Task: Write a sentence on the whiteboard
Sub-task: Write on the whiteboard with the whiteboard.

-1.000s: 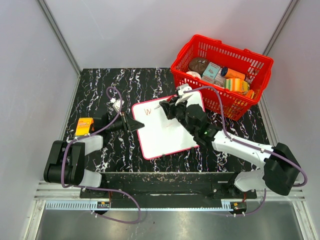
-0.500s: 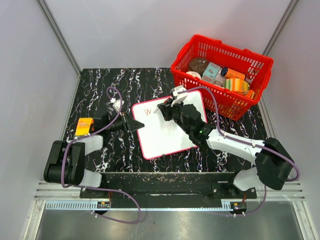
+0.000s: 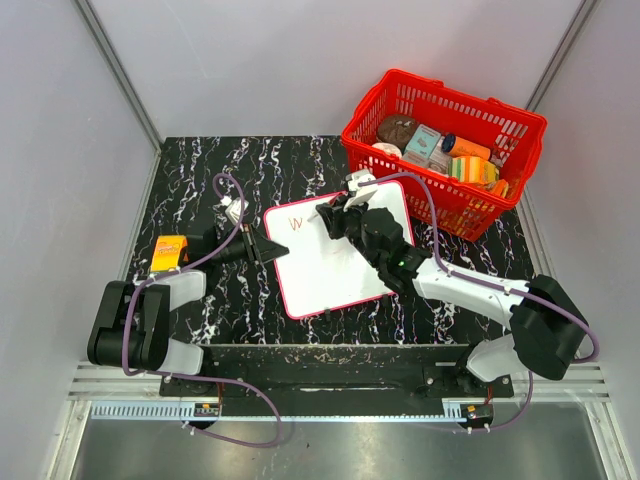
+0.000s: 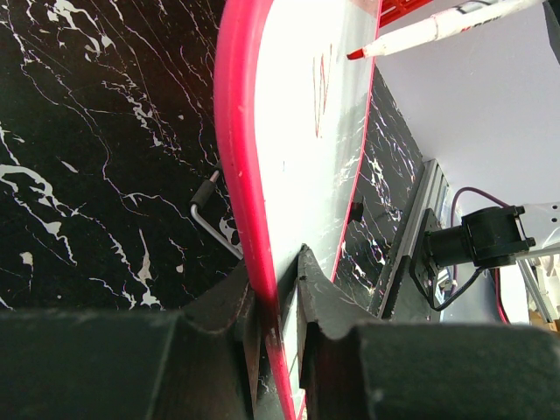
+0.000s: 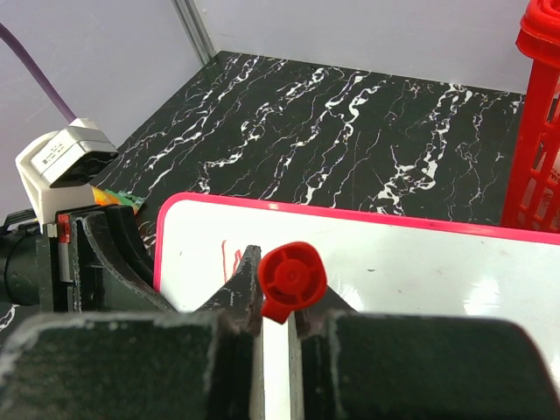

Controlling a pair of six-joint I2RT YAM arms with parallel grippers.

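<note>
Left gripper (image 4: pixel 278 284) clamps whiteboard (image 3: pixel 335 268) edge, right gripper (image 5: pixel 278 306) pinches marker (image 5: pixel 291 278); press tip lightly, next stroke just beside red scribble (image 5: pixel 229 262) ahead.

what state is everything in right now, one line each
left hand: shut on whiteboard edge
right hand: shut on marker
whiteboard: mostly blank
sentence: barely begun, few red strokes
marker: uncapped, tip by the strokes
basket: upright, full
</note>
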